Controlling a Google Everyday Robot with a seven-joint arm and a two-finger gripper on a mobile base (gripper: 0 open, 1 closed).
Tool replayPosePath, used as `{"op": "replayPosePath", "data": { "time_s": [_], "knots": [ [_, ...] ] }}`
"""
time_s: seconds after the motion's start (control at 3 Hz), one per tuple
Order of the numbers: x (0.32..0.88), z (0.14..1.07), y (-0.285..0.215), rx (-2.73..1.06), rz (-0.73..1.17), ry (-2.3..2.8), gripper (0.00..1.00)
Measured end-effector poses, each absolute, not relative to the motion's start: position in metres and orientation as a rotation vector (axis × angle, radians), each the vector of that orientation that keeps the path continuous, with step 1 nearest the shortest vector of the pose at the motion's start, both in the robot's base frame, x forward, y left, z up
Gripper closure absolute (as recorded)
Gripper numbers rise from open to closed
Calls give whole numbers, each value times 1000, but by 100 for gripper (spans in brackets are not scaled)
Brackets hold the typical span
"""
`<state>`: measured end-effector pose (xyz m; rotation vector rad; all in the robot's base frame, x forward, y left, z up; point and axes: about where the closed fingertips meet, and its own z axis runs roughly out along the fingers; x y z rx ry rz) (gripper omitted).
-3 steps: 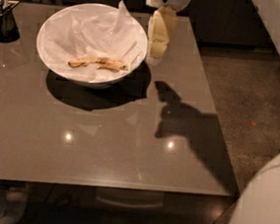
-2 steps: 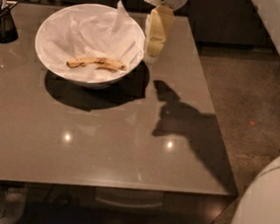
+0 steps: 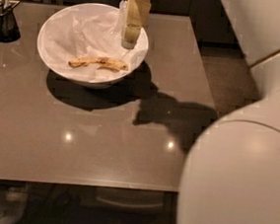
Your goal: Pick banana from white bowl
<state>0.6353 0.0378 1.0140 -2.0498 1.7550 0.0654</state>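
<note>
The banana (image 3: 98, 62) is slim, yellow with brown blotches, and lies on crumpled white paper in the front part of the white bowl (image 3: 50, 68). The bowl stands at the far left-centre of the grey table. My gripper (image 3: 129, 38) hangs down over the bowl's right rim, above and to the right of the banana, apart from it. Its pale fingers (image 3: 134, 19) point downward and hold nothing.
Dark glass containers (image 3: 4, 19) stand at the table's far left edge. The table's right edge (image 3: 203, 75) runs beside dark floor. The robot's white body (image 3: 242, 178) fills the lower right, and a white arm part (image 3: 257, 21) fills the upper right.
My gripper has moved left, from beside the bowl's right edge to over its right rim, closer to the banana. The banana has not moved.
</note>
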Motion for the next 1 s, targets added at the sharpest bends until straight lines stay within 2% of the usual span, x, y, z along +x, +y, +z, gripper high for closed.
{"op": "replayPosePath", "data": {
  "time_s": [0.33,1.0],
  "knots": [
    [654,1016,63,-2055,93,1725,0],
    [672,985,70,-2013,187,1824,4]
  ]
}}
